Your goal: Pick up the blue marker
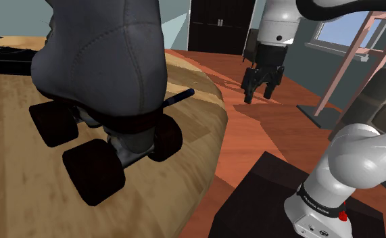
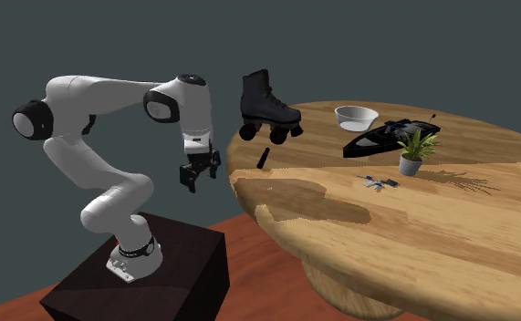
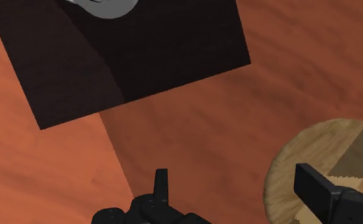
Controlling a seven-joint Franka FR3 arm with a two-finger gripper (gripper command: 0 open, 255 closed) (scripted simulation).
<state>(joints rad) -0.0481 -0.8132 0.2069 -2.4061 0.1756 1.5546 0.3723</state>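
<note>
The marker (image 2: 263, 158) is a short dark stick lying near the round wooden table's (image 2: 413, 228) edge, just below the black roller skate (image 2: 268, 103). In the shoulder view the marker (image 1: 182, 97), with its bluish tip, pokes out from behind the skate (image 1: 107, 81). My gripper (image 2: 203, 180) hangs off the table's edge, apart from the marker and lower than the tabletop. It is open and holds nothing. In the shoulder view the gripper (image 1: 260, 97) hovers over the reddish floor beyond the table rim. In the wrist view its fingers (image 3: 162, 186) stand wide apart above bare floor.
On the table stand a white bowl (image 2: 356, 116), a black model boat (image 2: 390, 139), a small potted plant (image 2: 415, 151) and a tiny bluish object (image 2: 375, 182). The dark stand (image 3: 142, 57) and a round wooden base (image 3: 313, 165) lie below the gripper. A pink frame (image 1: 360, 47) stands beyond.
</note>
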